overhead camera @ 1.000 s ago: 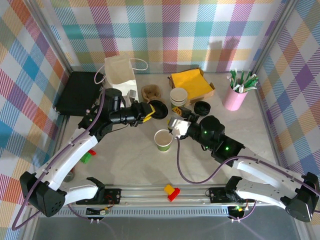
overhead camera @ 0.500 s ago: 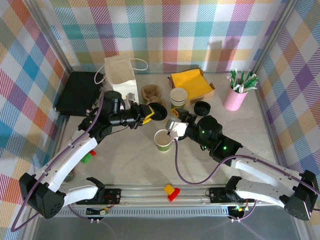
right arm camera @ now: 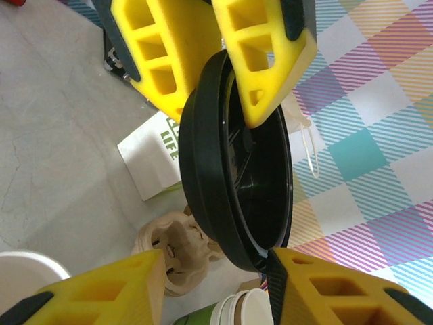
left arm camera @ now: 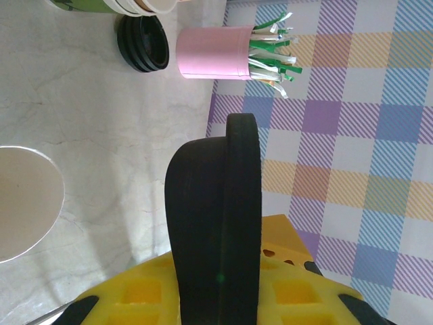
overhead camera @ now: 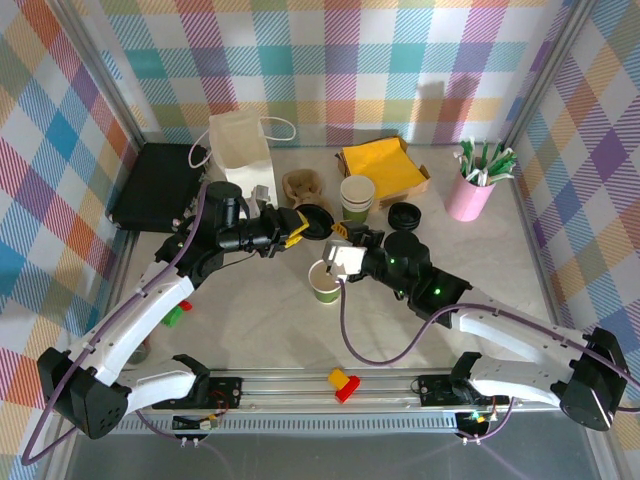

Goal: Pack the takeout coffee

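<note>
Against second ago: right gripper point(overhead camera: 343, 257) shifted left and nearer, jaws narrower but apart, straddling rim of black lid point(overhead camera: 317, 221). Left gripper point(overhead camera: 294, 228) clenched on lid, lid roughly level, arm stretched right. Green cup point(overhead camera: 326, 284) lidless, mid table point(overhead camera: 250, 310), just near of both grippers.

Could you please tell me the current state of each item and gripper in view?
Cup, upright, lidless.
Lid, held roughly level, off the cup.
Left gripper, shut on the lid.
Right gripper, open, close to the lid.
Bag, upright.
Straw cup, upright, holding straws.
</note>
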